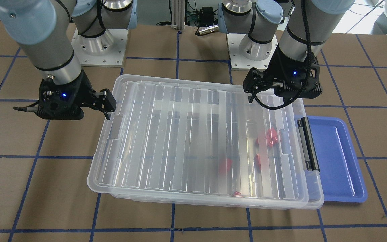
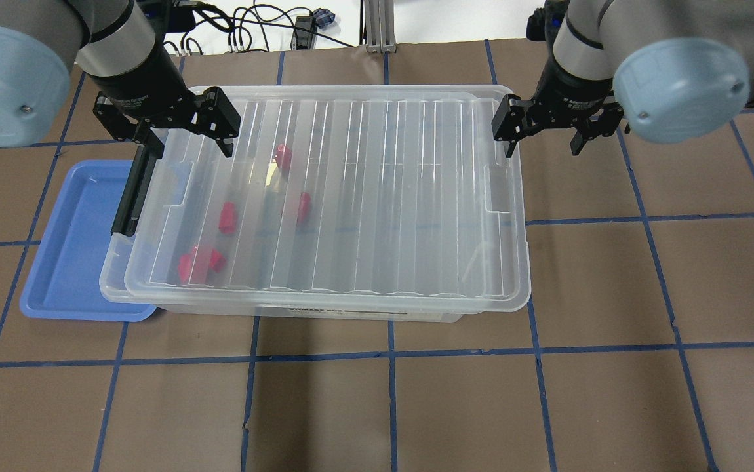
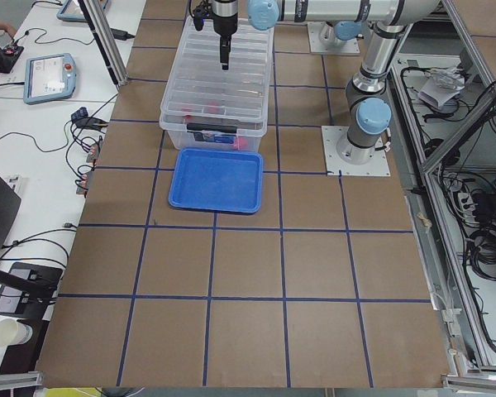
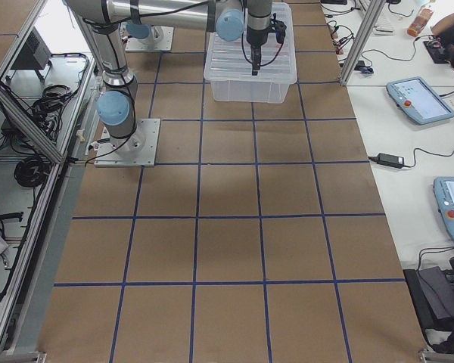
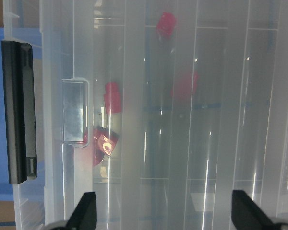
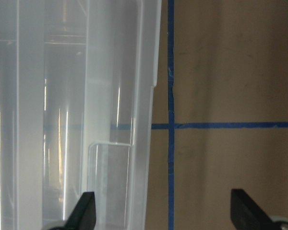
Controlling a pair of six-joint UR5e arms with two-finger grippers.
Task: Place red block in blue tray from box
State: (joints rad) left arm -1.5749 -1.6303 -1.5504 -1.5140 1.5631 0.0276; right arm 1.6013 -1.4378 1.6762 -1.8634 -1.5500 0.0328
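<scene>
Jaws of left tool and right tool gape wide, empty.

No legible text is found. A printed strip is seen on the box wall — characters too blurred.

This is a robotics lab. A robot arm is bolted to a tape-gridded table. A control tablet lies upper left, cable bundles at right.
</scene>
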